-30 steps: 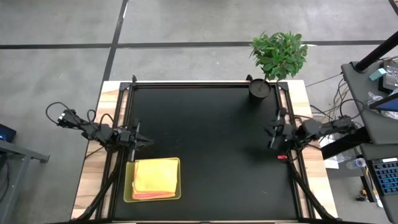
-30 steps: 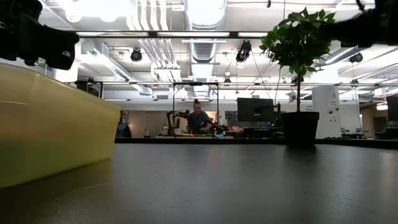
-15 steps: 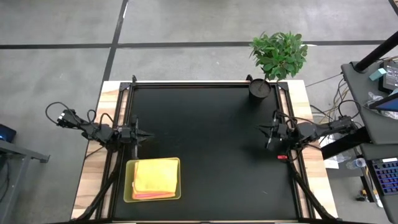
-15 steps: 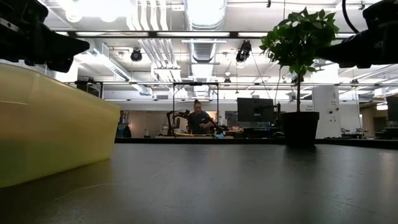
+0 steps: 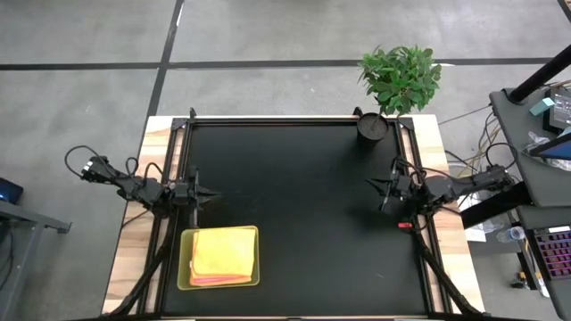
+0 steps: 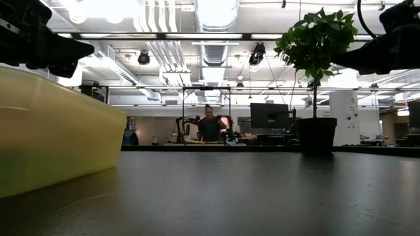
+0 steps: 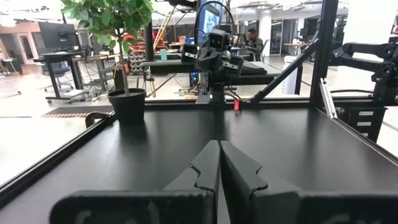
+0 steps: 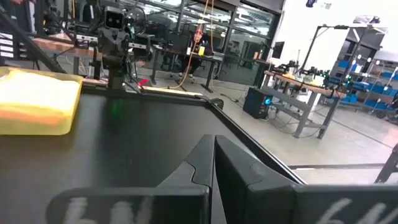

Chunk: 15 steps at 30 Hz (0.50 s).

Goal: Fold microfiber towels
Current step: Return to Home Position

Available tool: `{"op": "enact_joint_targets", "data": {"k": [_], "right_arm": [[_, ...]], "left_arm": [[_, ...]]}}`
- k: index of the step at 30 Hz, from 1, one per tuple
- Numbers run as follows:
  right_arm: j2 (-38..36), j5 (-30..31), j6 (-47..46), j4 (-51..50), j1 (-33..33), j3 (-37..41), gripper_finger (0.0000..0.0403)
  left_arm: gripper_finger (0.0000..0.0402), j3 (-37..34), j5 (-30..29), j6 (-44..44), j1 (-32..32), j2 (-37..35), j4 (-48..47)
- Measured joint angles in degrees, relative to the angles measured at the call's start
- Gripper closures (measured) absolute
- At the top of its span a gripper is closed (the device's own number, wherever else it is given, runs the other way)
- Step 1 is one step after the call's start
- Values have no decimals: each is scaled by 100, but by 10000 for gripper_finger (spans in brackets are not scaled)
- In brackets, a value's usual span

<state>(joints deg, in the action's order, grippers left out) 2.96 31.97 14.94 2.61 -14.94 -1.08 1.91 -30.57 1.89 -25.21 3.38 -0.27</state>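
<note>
A stack of folded towels, yellow on top with orange edges below, lies in a translucent lime-green tray at the table's near left. The tray also shows in the right wrist view and the low view. My left gripper is shut and empty, above the table's left side, just beyond the tray. My right gripper is shut and empty at the table's right side. Its own view shows the closed fingers; the left wrist view shows the left fingers closed.
A potted plant in a black pot stands at the far right corner. The black table top lies between the arms. A person shows far off in the room behind.
My right gripper has moved a little toward the table's left, in over the table top. My left gripper has stayed in about the same spot. The towels and tray have stayed put.
</note>
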Motion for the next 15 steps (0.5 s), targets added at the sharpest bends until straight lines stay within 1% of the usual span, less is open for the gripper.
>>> {"op": "enact_joint_targets", "data": {"k": [4, 15], "right_arm": [[41, 0, -133, -4, -1, 0, 394], [46, -26, -92, -57, -1, -35, 394]], "left_arm": [[402, 0, 4, 0, 0, -9, -1], [402, -20, 15, 0, 0, -5, 144]]}}
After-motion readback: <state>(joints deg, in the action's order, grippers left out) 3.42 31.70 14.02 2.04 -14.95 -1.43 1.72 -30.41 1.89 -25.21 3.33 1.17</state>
